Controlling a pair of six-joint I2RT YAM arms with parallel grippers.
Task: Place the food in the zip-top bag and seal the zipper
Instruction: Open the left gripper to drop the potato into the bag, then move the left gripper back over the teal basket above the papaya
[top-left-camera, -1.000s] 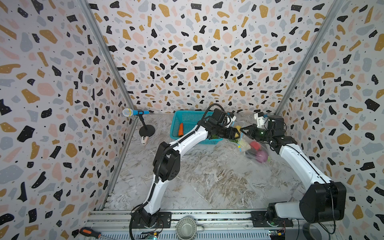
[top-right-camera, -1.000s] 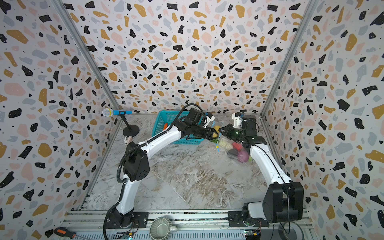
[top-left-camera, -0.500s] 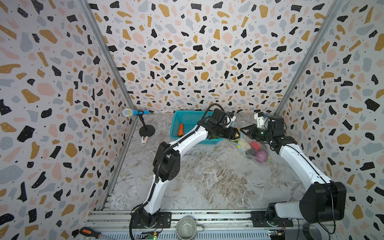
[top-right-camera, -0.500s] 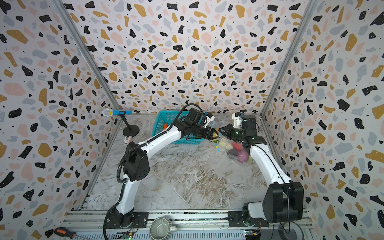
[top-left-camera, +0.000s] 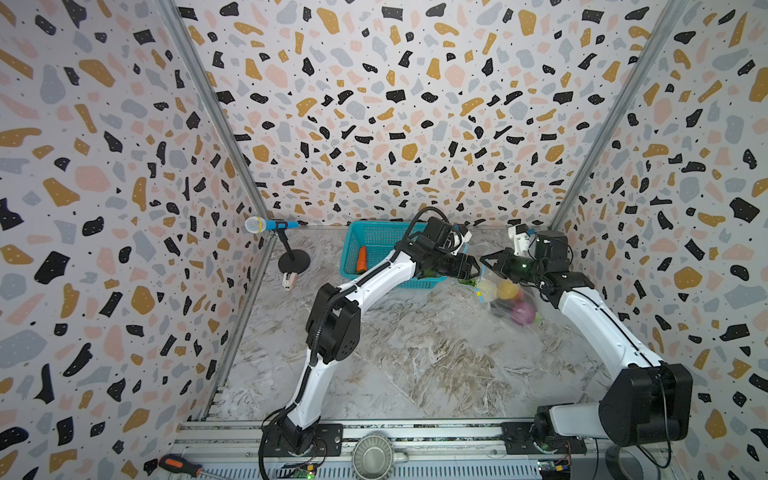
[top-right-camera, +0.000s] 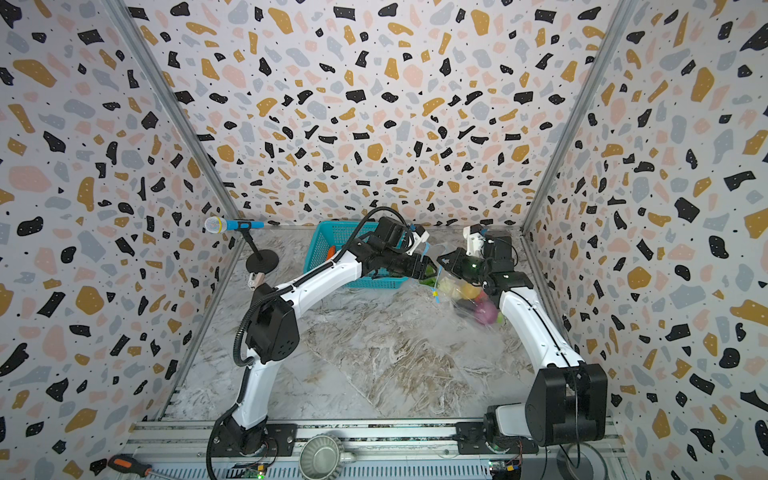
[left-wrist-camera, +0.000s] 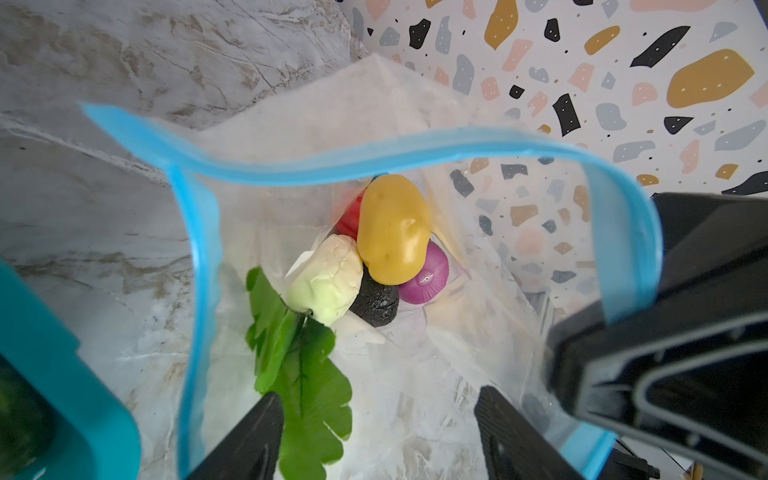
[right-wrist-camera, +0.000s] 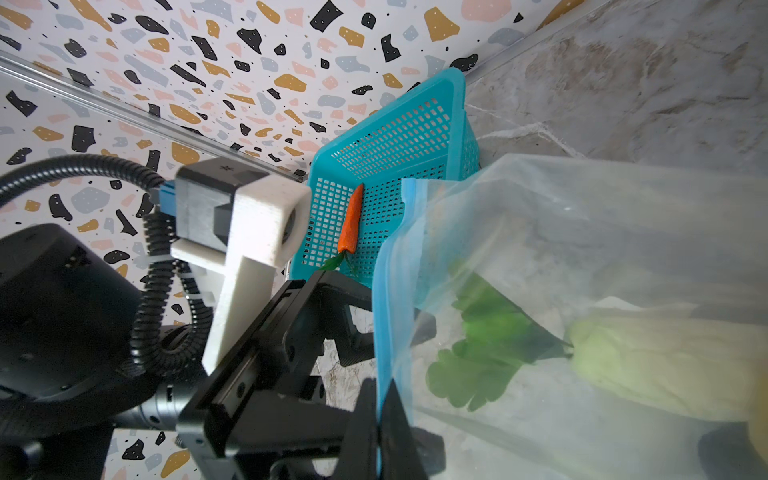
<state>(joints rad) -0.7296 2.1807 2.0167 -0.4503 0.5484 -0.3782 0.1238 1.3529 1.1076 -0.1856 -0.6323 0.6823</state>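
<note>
Two pincers meet at the back right of the table (top-left-camera: 415, 353), just right of the teal basket (top-left-camera: 370, 239). In the right wrist view the right pincer (right-wrist-camera: 380, 399) is clamped on the zipper (right-wrist-camera: 386, 291), the light blue strip running up between its two fingers, so the zip-top bag (top-left-camera: 505, 299) hangs from it with its mouth gaping; whether the bag's bottom touches the table I cannot tell. The left pincer (left-wrist-camera: 378, 399) stands with its jaws spread wide at that mouth, gripping nothing, the zipper (left-wrist-camera: 374, 153) looping around the opening beyond it. Down inside the bag lie a yellow potato (left-wrist-camera: 392, 228) on top, a purple onion (left-wrist-camera: 428, 274) and a red pepper (left-wrist-camera: 351, 216) partly under it, a pale white radish (left-wrist-camera: 328, 278), and a dark avocado (left-wrist-camera: 376, 303) beneath. Green leaves (left-wrist-camera: 303, 374) trail from the radish toward one left finger. One orange carrot (right-wrist-camera: 351, 220) lies in the basket, apart from the bag.
</note>
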